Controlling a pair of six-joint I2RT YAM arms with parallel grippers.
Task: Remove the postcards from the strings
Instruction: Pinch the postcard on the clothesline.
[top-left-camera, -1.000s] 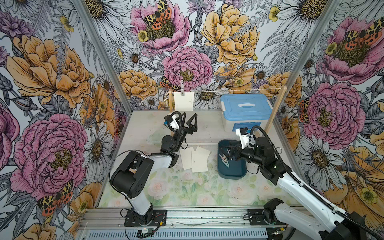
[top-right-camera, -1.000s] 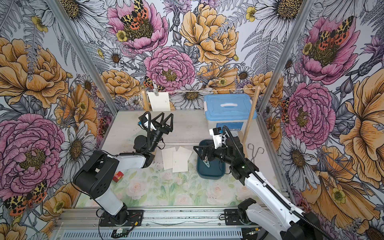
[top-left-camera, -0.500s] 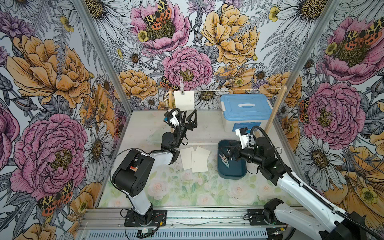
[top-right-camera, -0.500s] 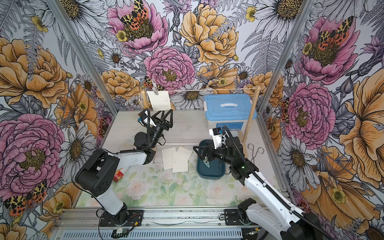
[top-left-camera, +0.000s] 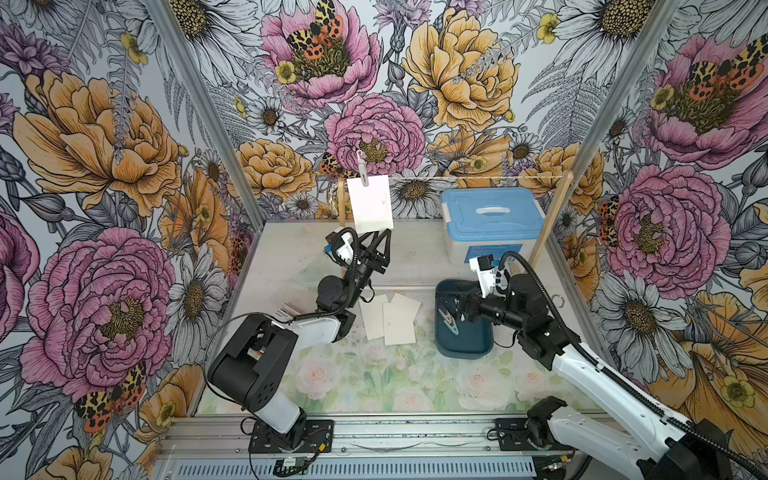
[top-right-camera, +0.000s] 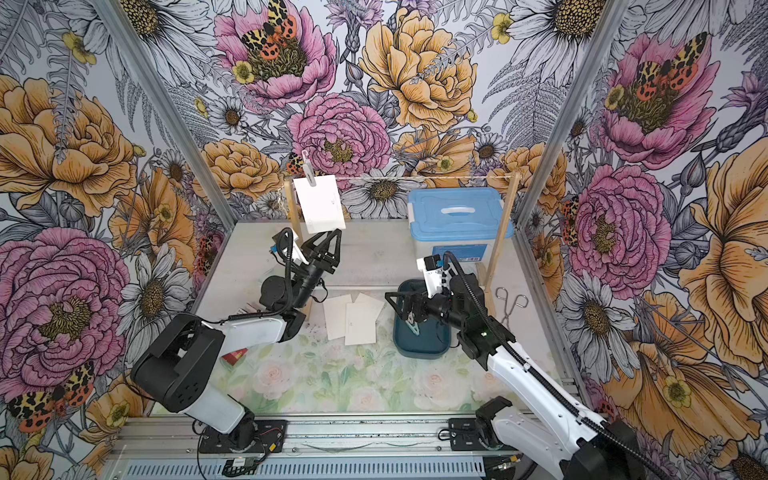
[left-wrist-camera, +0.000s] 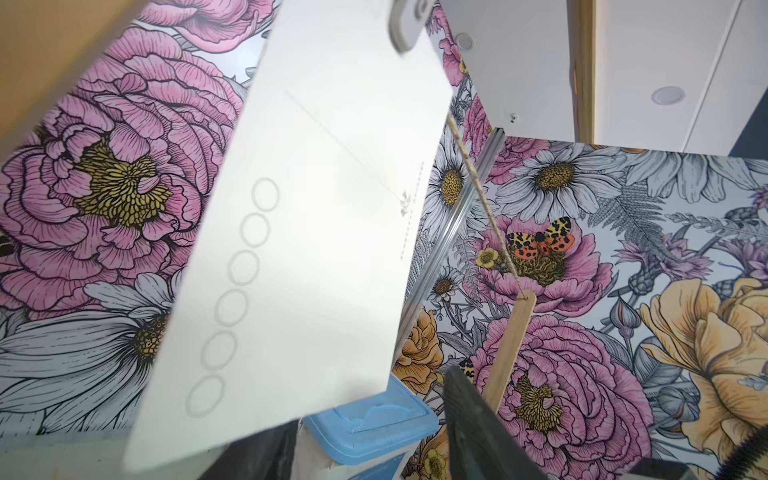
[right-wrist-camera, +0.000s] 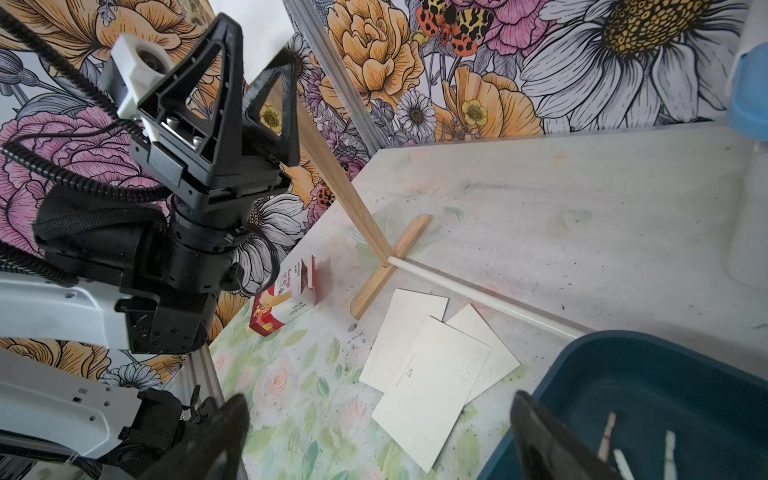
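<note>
Postcards (top-left-camera: 390, 322): three lie overlapped on the counter (top-left-camera: 374, 386), out of the way. Beside them the right tool (right-wrist-camera: 379, 397) hangs wide open and empty over the blue tray (top-left-camera: 465, 349) where pegs (top-left-camera: 448, 325) sit. Further back the left tool (top-left-camera: 377, 236) points up, jaws apart around the bottom edge of the last postcard (top-left-camera: 371, 203). I'm guessing that's to tug it down off the grey peg (top-left-camera: 363, 170) on the string (top-left-camera: 478, 178).

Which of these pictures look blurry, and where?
Left wrist view: the peg atop the hanging postcard is soft, the wall behind sharp. Right wrist view: the near fingers are dark blurs, the lying postcards crisp. Both top views: evenly lit, sharp throughout, no glare.
</note>
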